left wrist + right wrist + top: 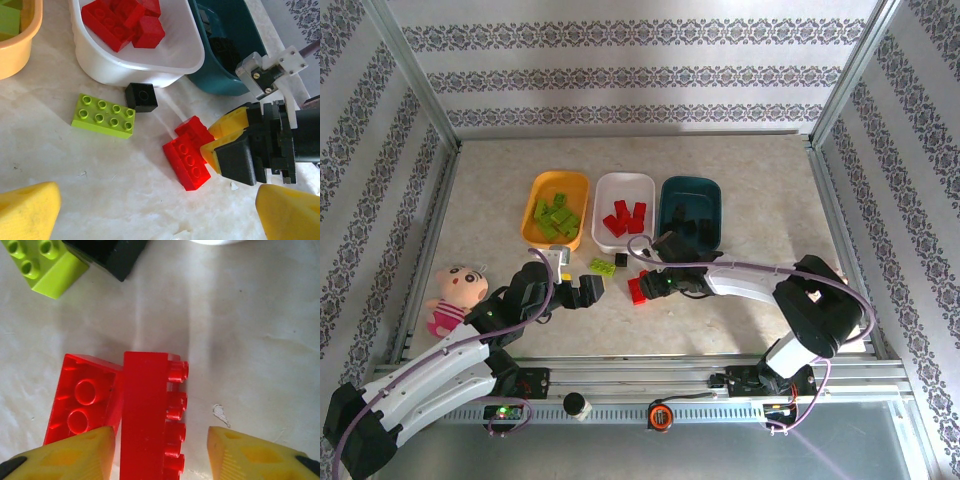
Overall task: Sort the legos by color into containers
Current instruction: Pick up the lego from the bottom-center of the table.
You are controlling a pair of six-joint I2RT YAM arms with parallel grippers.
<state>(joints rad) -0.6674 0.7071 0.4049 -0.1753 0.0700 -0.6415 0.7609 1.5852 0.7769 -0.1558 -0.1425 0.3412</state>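
1. Closest to the right wrist lens, the right gripper (160, 457) is seen with its jaws partly apart, set astride a red brick (145, 405) tipped on its side. One pad (75, 452) is cut off by the frame's bottom edge and covers part of a second red brick (82, 400). The other pad stands clear of the studs.
2. Both red bricks lie touching each other near the middle of the tabletop (770, 160), in front of the white tray (150, 75).
3. A lime green brick (103, 116) and a black brick (141, 96) are found just beside that tray's near wall, corner to corner. Whether they touch cannot be told.
4. Red pieces (120, 22) are piled in the white tray and lime pieces (557, 215) in the orange-yellow tray (530, 215). What lies in the teal tray (690, 185) is dark on dark and cannot be made out.
5. The left gripper (159, 215) is spread wide with nothing between its tips, which are cropped at the bottom corners of its wrist view.
6. A doll (455, 295) lies by the tabletop's left edge.
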